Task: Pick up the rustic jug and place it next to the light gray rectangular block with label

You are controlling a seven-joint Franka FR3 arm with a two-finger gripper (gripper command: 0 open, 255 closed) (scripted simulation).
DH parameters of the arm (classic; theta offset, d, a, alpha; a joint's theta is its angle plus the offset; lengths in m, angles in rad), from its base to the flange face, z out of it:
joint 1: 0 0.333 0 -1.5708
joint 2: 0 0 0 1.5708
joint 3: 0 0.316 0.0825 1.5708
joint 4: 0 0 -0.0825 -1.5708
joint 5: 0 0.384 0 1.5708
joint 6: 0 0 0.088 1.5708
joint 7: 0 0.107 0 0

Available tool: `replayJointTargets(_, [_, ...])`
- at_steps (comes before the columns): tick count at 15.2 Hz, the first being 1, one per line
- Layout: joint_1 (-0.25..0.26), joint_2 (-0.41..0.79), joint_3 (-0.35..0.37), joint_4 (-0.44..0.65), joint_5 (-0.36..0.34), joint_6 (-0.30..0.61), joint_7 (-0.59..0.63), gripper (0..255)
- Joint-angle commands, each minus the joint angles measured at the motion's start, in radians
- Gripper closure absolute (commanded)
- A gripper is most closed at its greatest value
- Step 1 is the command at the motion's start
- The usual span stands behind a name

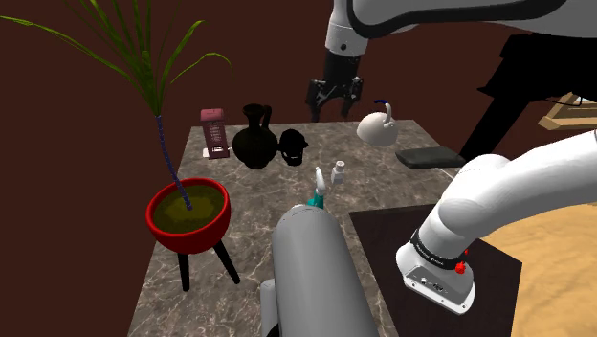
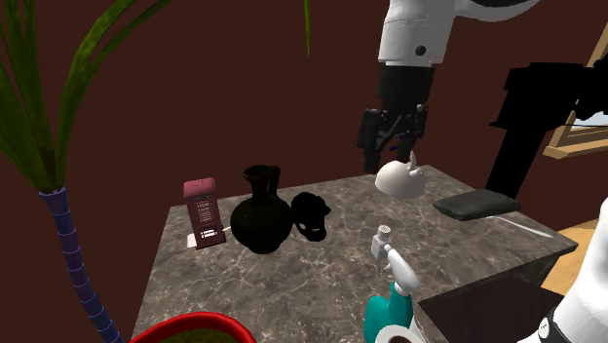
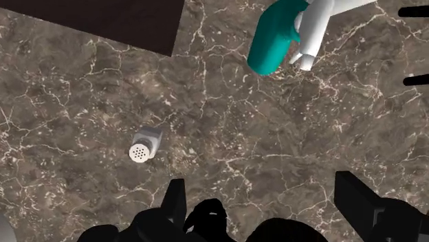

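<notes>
The jug [image 1: 254, 140] [image 2: 260, 212] is black, with a narrow neck, and stands upright near the far edge of the marble table [image 1: 239, 249]. A maroon rectangular box with a white label [image 1: 214, 131] [image 2: 203, 212] stands just beside it, toward the shoulder view's left. A flat dark grey slab [image 1: 431, 156] [image 2: 476, 203] lies at the table's far right corner. My gripper [image 1: 333, 109] [image 2: 390, 156] [image 3: 261, 182] hangs open and empty above the table, to the right of the jug and well above it. Black shapes lie low between the fingers in the wrist view.
A small black object [image 1: 293, 146] [image 2: 311, 215] sits right of the jug. A white kettle-like pot [image 1: 378, 127] [image 2: 400, 178] stands to the right of the gripper. A small white shaker [image 1: 339, 173] [image 3: 146, 146] and a teal spray bottle [image 1: 317, 194] [image 3: 276, 38] stand nearer. A potted plant [image 1: 188, 213] fills the left.
</notes>
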Motion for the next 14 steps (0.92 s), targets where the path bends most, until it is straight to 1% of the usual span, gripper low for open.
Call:
replayJointTargets(1, [-0.02,0.078,0.032,0.036,0.004,0.048,0.08,0])
replayJointTargets(7, [-0.082,0.313,0.102,0.184,-0.031,0.147,0.308,0])
replayJointTargets(11, [-0.113,0.471,0.129,0.304,-0.082,0.187,0.464,0])
replayJointTargets(14, [-0.126,0.589,0.135,0.404,-0.127,0.202,0.578,0])
